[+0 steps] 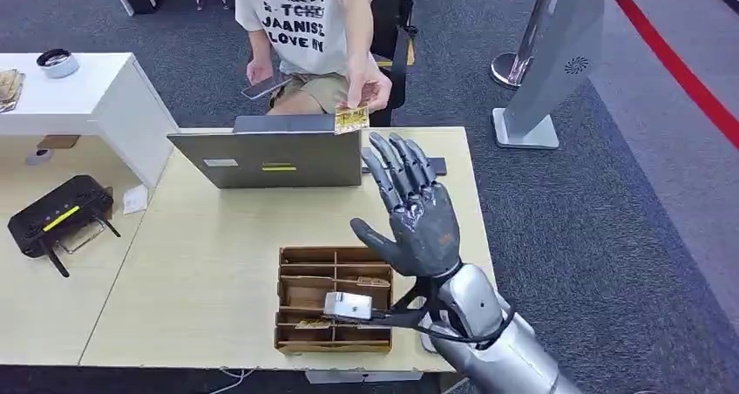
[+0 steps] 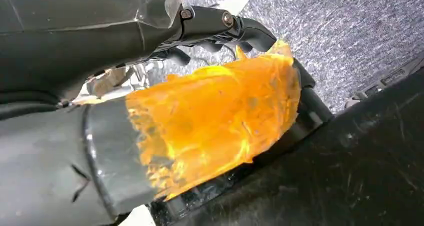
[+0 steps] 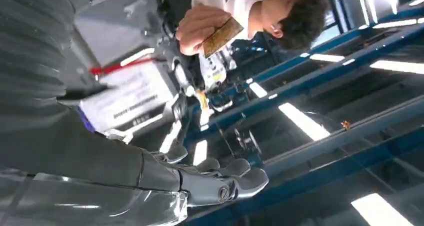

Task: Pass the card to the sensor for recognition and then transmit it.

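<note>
Card, small, gold-printed (image 1: 351, 118), sits pinched in a seated person's hand (image 1: 370, 89) above the grey laptop lid (image 1: 266, 157); the robot's right hand (image 1: 416, 211) hangs just below, fingers spread and empty; left hand's state cannot be told; reaching on to take the card seems wise.

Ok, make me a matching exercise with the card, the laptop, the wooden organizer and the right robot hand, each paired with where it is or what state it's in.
Things:
1. card
2. laptop
3. wooden organizer
4. right robot hand

Places or states:
A. on the table's near edge, divided into compartments
B. raised above the table, fingers spread, holding nothing
C. held in the seated person's hand
D. at the table's far edge, grey lid facing the robot

Pairs: 1-C, 2-D, 3-A, 4-B
</note>
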`<action>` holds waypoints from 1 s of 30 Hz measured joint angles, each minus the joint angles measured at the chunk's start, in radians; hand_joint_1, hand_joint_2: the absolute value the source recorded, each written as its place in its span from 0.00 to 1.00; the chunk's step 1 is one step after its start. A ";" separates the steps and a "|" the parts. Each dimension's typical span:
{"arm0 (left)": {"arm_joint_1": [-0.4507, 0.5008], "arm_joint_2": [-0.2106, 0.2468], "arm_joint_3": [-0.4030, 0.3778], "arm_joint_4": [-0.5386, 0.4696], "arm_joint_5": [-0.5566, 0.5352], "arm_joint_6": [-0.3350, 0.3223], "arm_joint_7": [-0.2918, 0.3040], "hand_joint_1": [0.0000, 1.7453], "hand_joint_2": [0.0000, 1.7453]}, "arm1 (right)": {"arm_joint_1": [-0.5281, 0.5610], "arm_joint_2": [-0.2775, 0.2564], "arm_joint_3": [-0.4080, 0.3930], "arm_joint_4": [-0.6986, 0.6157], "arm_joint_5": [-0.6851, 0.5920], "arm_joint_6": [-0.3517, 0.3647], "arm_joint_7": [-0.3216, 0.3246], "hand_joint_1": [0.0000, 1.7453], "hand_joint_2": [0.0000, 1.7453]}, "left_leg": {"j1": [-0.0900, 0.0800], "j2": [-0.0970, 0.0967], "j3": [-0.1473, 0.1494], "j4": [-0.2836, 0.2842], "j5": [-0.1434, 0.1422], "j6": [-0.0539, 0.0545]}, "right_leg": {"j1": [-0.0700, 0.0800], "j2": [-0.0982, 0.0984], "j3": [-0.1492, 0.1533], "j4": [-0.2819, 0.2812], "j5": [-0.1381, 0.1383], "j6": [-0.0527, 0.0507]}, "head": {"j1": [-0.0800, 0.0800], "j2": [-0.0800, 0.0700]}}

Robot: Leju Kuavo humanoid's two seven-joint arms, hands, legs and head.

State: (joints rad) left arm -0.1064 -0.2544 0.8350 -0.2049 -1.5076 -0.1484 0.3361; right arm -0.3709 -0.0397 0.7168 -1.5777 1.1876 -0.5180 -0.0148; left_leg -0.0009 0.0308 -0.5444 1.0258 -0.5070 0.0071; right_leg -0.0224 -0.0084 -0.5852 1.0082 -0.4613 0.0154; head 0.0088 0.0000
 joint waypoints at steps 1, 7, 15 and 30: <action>0.000 0.000 -0.005 0.000 -0.002 -0.002 0.000 0.00 0.00 | -0.015 0.002 0.002 0.020 0.017 0.002 0.008 0.00 1.00 | 0.000 0.000 0.000 0.000 0.000 0.000 | 0.000 0.000 0.000 0.000 0.000 0.000 | 0.000 0.000; -0.002 -0.002 -0.028 0.000 -0.007 -0.006 0.002 0.00 0.00 | -0.089 0.009 0.028 0.129 0.110 0.024 0.050 0.00 1.00 | 0.000 0.000 0.000 0.000 0.000 0.000 | 0.000 0.000 0.000 0.000 0.000 0.000 | 0.000 0.000; -0.003 -0.004 -0.048 0.000 -0.013 -0.016 0.008 0.00 0.00 | -0.166 0.018 0.058 0.234 0.186 0.047 0.097 0.00 1.00 | 0.000 0.000 0.000 0.000 0.000 0.000 | 0.000 0.000 0.000 0.000 0.000 0.000 | 0.000 0.000; -0.003 -0.005 -0.069 0.000 -0.018 -0.019 0.009 0.00 0.00 | -0.261 0.055 0.073 0.365 0.300 0.059 0.170 0.00 1.00 | 0.000 0.000 0.000 0.000 0.000 0.000 | 0.000 0.000 0.000 0.000 0.000 0.000 | 0.000 0.000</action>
State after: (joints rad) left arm -0.1095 -0.2590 0.7660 -0.2049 -1.5255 -0.1675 0.3452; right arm -0.6318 0.0156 0.7897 -1.2127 1.4877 -0.4593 0.1553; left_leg -0.0009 0.0307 -0.5444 1.0260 -0.5068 0.0071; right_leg -0.0224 -0.0085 -0.5853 1.0083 -0.4609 0.0152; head 0.0088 0.0000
